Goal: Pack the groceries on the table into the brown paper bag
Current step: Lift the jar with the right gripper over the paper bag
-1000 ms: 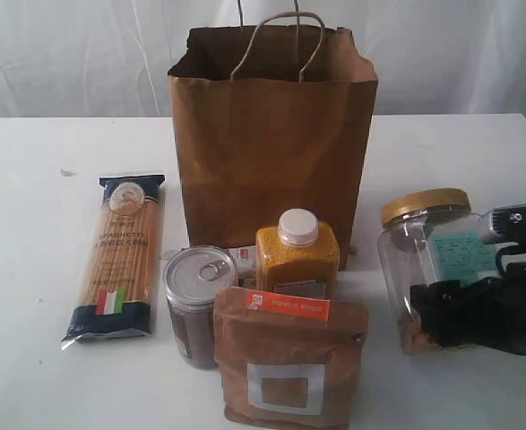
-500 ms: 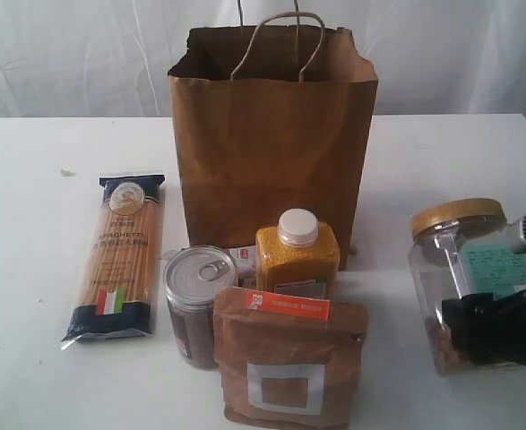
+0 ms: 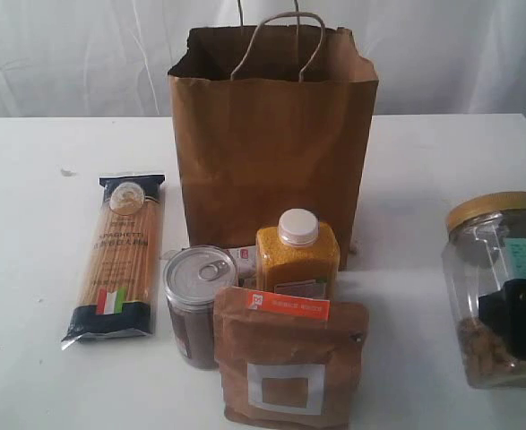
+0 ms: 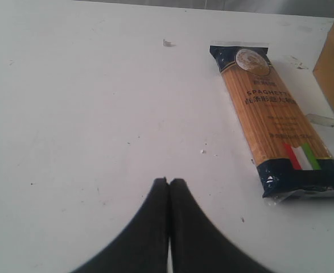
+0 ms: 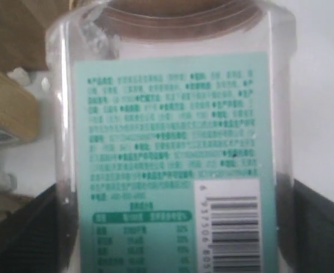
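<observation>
Exterior view: the brown paper bag (image 3: 271, 152) stands upright and open on the desk (image 3: 38, 170), its inside hidden. In front of it are the spaghetti packet (image 3: 119, 260), pull-tab tin (image 3: 200, 300), white-capped yellow bottle (image 3: 297, 260) and brown pouch (image 3: 288, 367). The gold-lidded clear jar (image 3: 491, 269) is well right of the bag, with the right pincer (image 3: 516, 318) on it.

Left wrist view: the left pincer (image 4: 169, 183) is clenched on nothing above bare desk, the spaghetti packet (image 4: 275, 128) nearby.

Right wrist view: dark jaws flank the jar (image 5: 172, 114), grasping it.

Packing looks barely begun, since all the groceries in view are outside the bag.
</observation>
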You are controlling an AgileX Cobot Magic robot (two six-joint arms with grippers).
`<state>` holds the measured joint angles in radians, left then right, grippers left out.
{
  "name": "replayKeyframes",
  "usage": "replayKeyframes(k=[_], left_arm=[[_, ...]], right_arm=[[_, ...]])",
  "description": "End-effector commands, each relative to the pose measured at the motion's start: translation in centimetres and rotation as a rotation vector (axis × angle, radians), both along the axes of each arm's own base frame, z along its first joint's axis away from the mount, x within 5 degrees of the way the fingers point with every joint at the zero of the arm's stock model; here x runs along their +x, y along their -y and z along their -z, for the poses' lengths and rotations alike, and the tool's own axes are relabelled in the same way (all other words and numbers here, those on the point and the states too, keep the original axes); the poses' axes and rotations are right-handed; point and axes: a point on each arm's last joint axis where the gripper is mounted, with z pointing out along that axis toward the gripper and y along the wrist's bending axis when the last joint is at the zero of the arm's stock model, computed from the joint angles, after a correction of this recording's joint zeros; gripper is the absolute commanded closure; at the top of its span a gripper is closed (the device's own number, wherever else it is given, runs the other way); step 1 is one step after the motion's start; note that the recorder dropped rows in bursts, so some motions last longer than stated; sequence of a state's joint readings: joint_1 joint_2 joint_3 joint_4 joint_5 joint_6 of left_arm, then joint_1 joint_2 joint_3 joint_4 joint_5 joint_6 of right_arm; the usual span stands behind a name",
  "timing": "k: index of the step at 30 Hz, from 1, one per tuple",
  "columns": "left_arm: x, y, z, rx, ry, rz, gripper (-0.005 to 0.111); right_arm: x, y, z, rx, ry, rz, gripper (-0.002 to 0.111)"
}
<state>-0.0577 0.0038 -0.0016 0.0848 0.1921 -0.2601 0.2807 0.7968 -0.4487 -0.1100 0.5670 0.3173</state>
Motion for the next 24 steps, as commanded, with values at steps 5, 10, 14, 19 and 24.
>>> replayKeyframes(k=[5, 10, 14, 19, 24], left_arm=[[0.0, 0.0, 0.0, 0.000, 0.007, 0.006, 0.107], [0.0, 0.0, 0.0, 0.000, 0.007, 0.006, 0.107], [0.0, 0.0, 0.0, 0.000, 0.007, 0.006, 0.107], [0.0, 0.0, 0.0, 0.000, 0.007, 0.006, 0.107], [0.0, 0.0, 0.0, 0.000, 0.007, 0.006, 0.107]], right_arm=[[3.9, -1.7, -9.6, -0.046, -0.008, -0.139, 0.102], [8.7, -3.0, -14.8, -0.106, 0.070, -0.217, 0.102], [12.2, -4.1, -17.7, -0.217, 0.168, -0.334, 0.102], [15.3, -5.0, -20.8, -0.281, 0.439, -0.383, 0.102], [17.5, -6.5, -21.7, -0.059, 0.614, -0.324, 0.101]])
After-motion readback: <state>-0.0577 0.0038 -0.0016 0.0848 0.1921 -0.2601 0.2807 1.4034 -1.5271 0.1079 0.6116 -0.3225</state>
